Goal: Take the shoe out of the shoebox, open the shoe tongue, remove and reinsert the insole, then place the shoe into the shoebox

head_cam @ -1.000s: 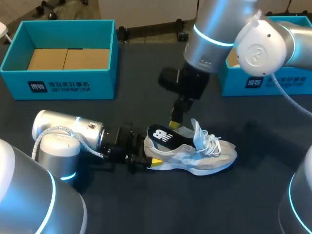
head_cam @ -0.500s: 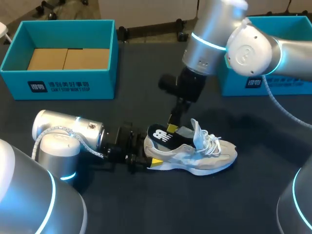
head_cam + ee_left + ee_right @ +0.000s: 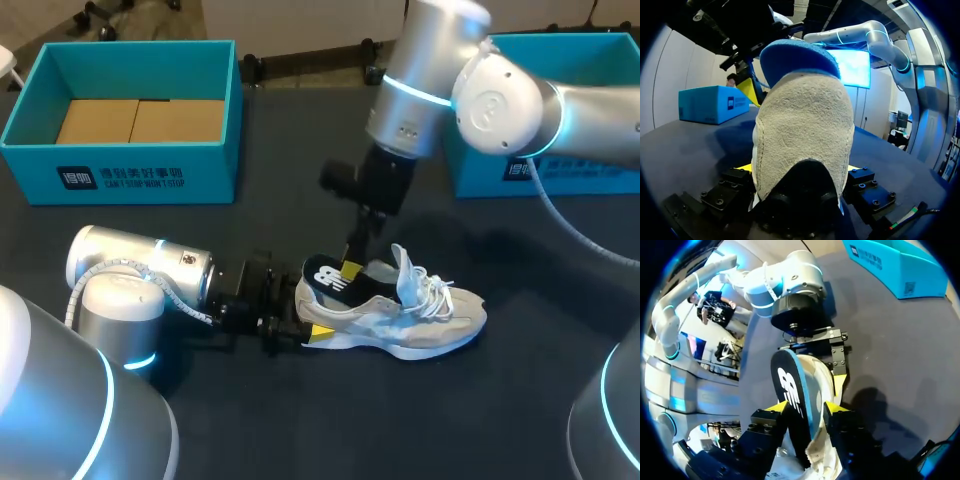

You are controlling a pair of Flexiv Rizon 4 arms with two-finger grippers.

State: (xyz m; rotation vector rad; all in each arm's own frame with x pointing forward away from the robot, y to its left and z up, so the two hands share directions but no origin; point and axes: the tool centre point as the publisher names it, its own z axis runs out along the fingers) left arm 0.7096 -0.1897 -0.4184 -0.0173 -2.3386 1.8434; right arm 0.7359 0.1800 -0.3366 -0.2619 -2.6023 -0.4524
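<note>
On the dark worktop [image 3: 300, 420] the open blue shoebox [image 3: 120, 175] stood well apart from our claws. The shoe [image 3: 420, 325] lay ahead of our left claw [image 3: 290, 322], which was clamped on its heel. Our right claw [image 3: 807, 410] gripped the insole [image 3: 790, 385], which stuck up from the shoe

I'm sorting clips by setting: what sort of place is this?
Probably a robotics lab workbench: a left arm and a right arm work on one sneaker on a dark table, an open teal shoebox behind.
</note>
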